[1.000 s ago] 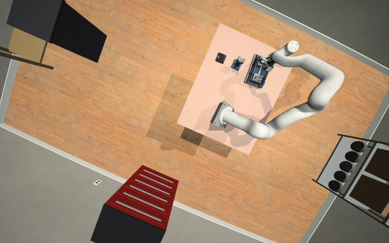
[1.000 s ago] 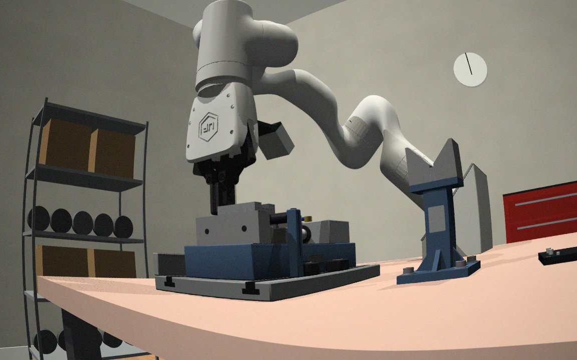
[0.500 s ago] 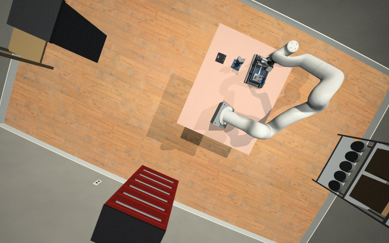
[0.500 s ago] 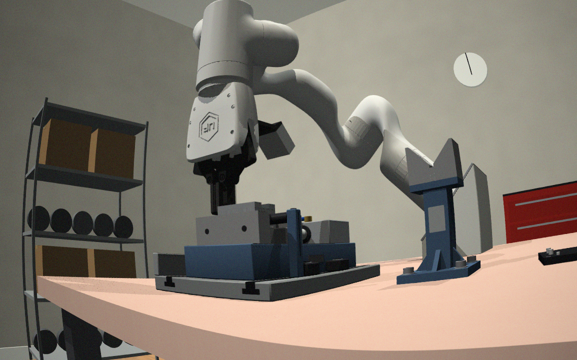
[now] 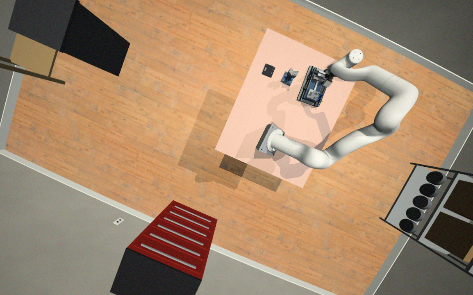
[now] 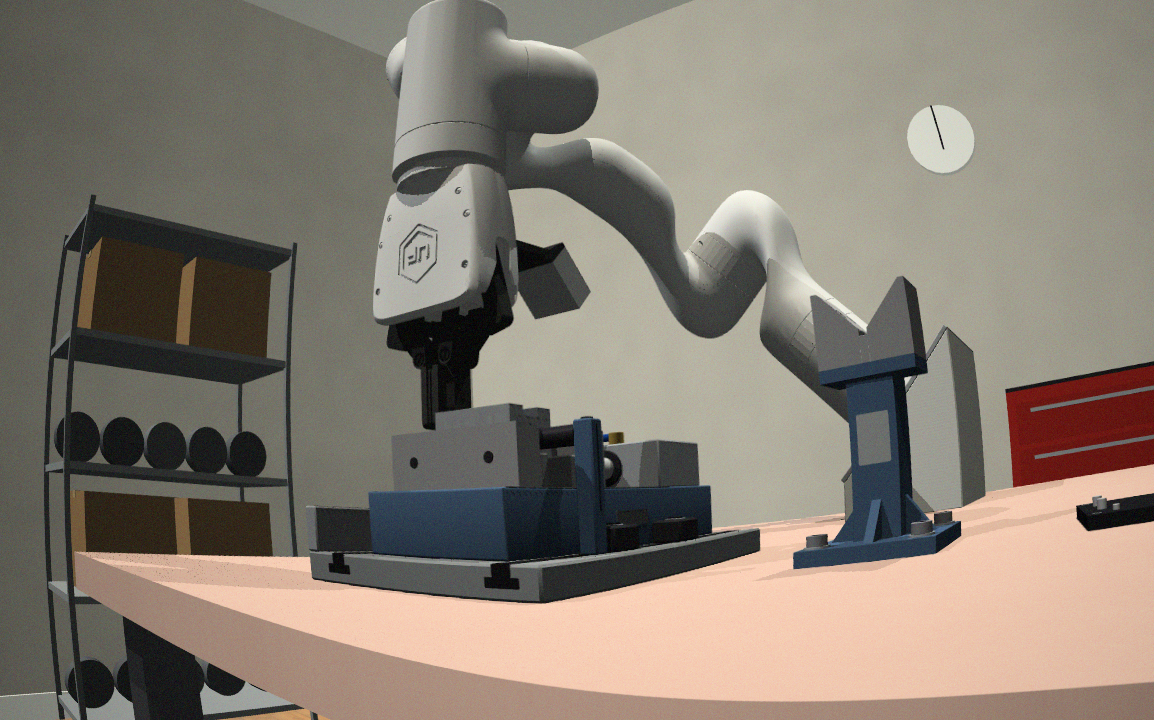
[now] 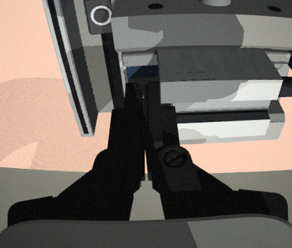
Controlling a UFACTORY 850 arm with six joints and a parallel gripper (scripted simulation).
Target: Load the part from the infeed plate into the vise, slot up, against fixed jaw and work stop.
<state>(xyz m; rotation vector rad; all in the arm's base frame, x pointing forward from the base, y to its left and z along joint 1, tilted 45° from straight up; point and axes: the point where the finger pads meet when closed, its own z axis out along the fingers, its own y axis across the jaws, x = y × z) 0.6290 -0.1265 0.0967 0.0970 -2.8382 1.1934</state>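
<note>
The grey rectangular metal part (image 7: 212,77) lies in the blue-bodied vise (image 6: 509,514), between its jaws, on my wrist view. My black two-fingered gripper (image 7: 144,96) is pinched fully together, with nothing in it, and its tips sit right at the block's left end; whether they touch it I can't tell. On the exterior view the fingers (image 6: 443,394) point straight down beside the vise's grey jaw block (image 6: 465,452). The blue V-block stand (image 6: 872,429) is well off to the side on the pink table (image 6: 742,626), with the flat black infeed plate (image 6: 1145,507) beyond.
</note>
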